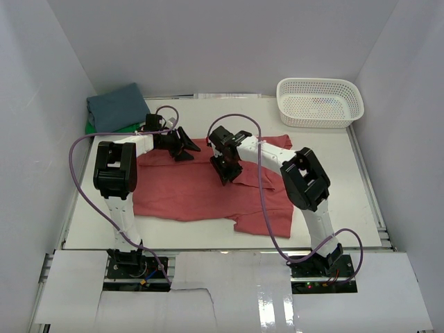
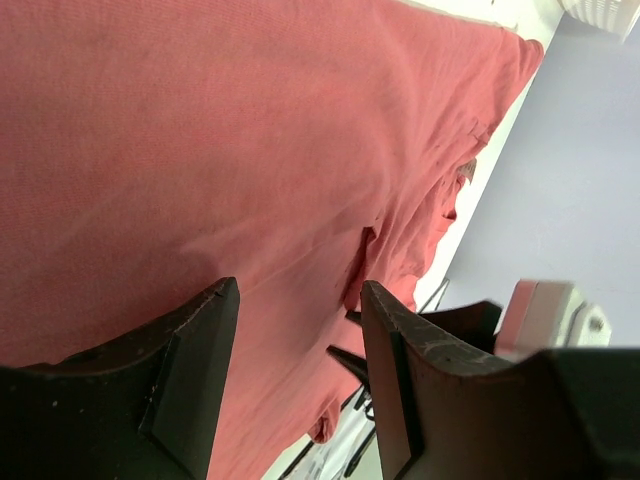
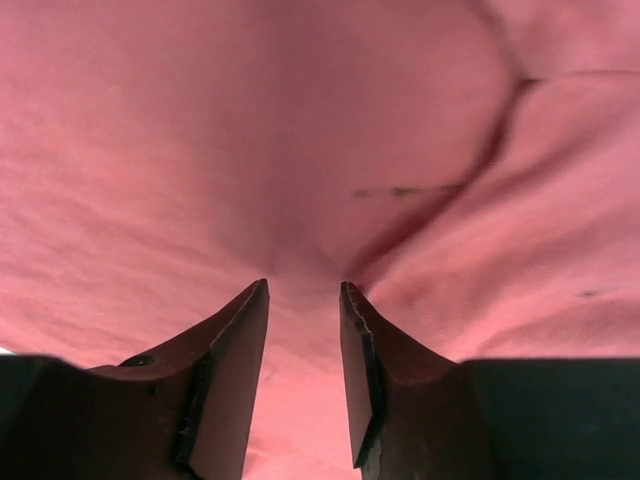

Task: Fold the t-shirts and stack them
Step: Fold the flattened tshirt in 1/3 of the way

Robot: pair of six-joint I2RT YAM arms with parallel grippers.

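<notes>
A coral-red t-shirt [image 1: 194, 191] lies spread across the middle of the table, with one sleeve [image 1: 267, 218] reaching toward the near right. It fills most of the left wrist view [image 2: 200, 140] and the right wrist view [image 3: 300, 130]. A folded slate-blue t-shirt [image 1: 118, 105] rests at the back left on a green one [image 1: 91, 127], of which only an edge shows. My left gripper [image 1: 184, 147] [image 2: 300, 290] hovers open over the red shirt's far edge, with nothing between its fingers. My right gripper [image 1: 225, 171] [image 3: 305, 288] points down at the shirt's middle, jaws apart, over a pucker in the cloth.
A white mesh basket [image 1: 320, 102] stands at the back right corner. White walls close in the table on the left, back and right. Purple cables loop above both arms.
</notes>
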